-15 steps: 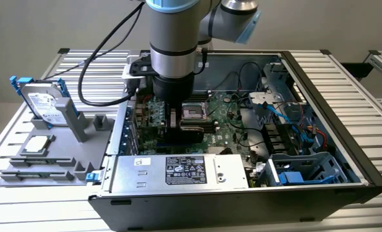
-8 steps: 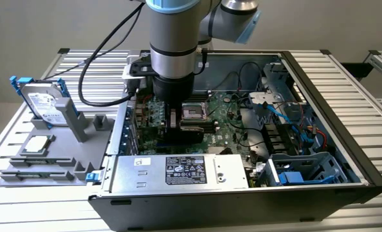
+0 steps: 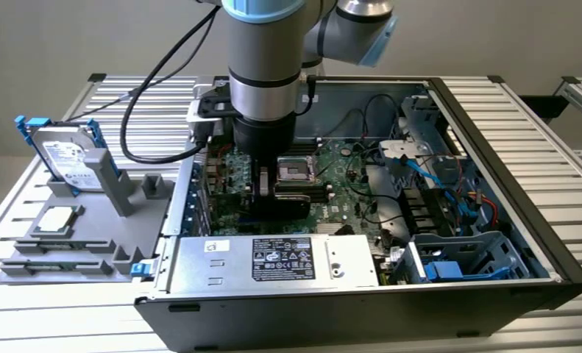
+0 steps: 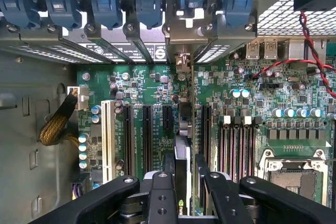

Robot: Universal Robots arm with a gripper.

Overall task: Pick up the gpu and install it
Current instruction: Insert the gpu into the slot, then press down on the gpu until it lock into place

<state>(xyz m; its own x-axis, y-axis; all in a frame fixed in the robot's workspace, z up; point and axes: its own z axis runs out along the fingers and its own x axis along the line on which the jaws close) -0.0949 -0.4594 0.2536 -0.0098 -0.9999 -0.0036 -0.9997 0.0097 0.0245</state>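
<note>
My gripper (image 3: 264,185) reaches down inside the open computer case (image 3: 487,140), over the green motherboard (image 3: 345,184). It is shut on the gpu (image 3: 261,204), a thin dark card held on edge. In the wrist view the gpu (image 4: 182,148) runs edge-on between the two black fingers (image 4: 160,195) of the gripper (image 4: 187,184). Its far end reaches the rear bracket openings (image 4: 181,59). The card stands in line with the black expansion slots (image 4: 147,140), to the side of the two nearest long ones. Whether its edge sits in a slot I cannot tell.
A silver hard drive with blue rails (image 3: 63,154) stands in a grey holder (image 3: 75,235) on the exterior view's left. The power supply (image 3: 271,261) lies along the case's near side. Loose cables (image 3: 408,191) and a drive cage (image 3: 467,257) crowd the exterior view's right.
</note>
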